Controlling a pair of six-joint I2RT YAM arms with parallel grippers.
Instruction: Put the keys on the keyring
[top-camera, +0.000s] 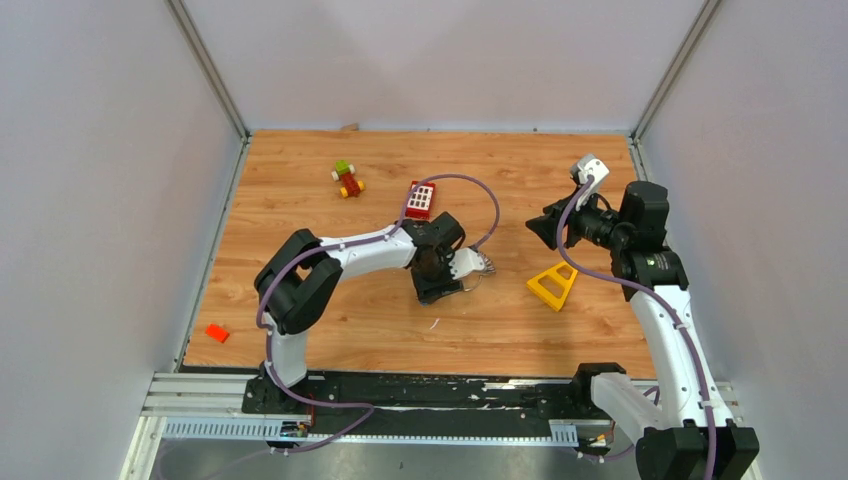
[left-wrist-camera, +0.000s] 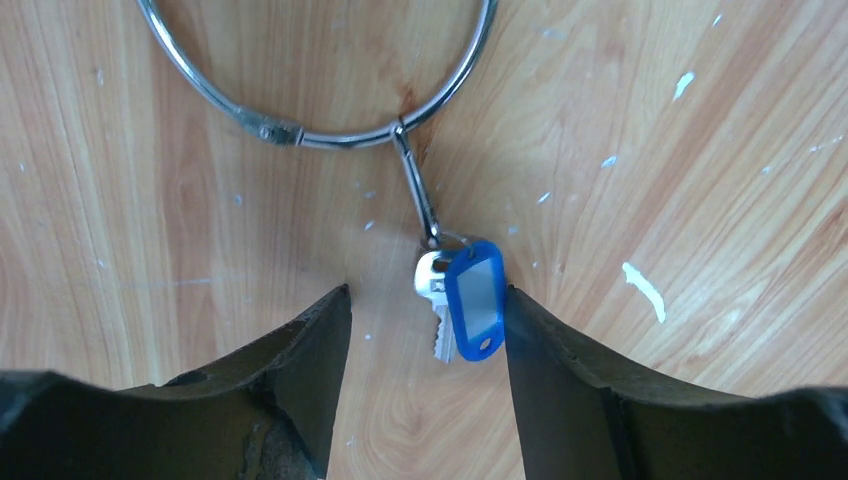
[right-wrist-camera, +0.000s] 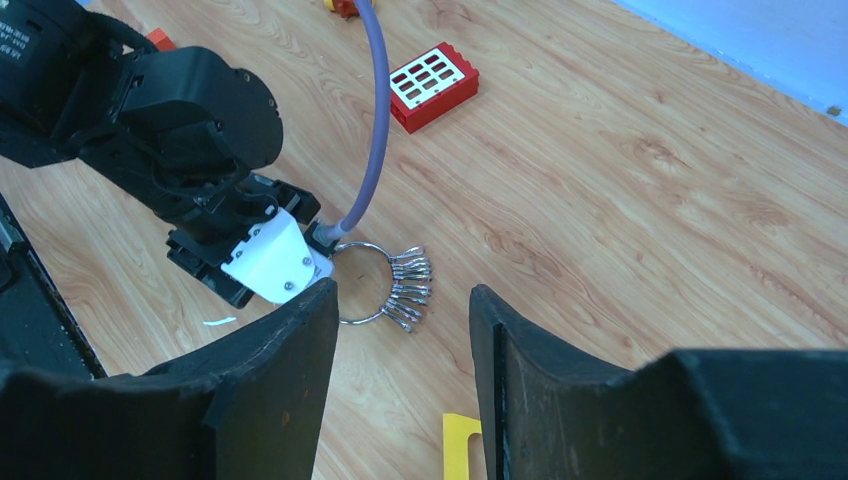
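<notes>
Left gripper (left-wrist-camera: 425, 305) low over the wooden table (top-camera: 300, 170), mid-field. Jaws apart, clamping nothing. Silver key (left-wrist-camera: 432, 285) with blue tag (left-wrist-camera: 475, 300) lies flat on the wood between the two fingers. One finger (left-wrist-camera: 310, 350) stands clear of the key; the other finger's edge is just beside the tag, contact not certain. Key hangs from a thin metal clip (left-wrist-camera: 418, 195). The clip is hooked on the keyring (left-wrist-camera: 330, 137), which lies on the table just beyond the fingertips. Right wrist view: the ring also carries a bunch of silver clips (right-wrist-camera: 408, 290), fanned along one side. Right gripper (right-wrist-camera: 402, 300) raised at the right side of the table, aimed toward the ring, jaws apart, nothing in them. Yellow triangular block (top-camera: 552, 285) sits near the ring; red brick (top-camera: 421, 200) lies further back
</notes>
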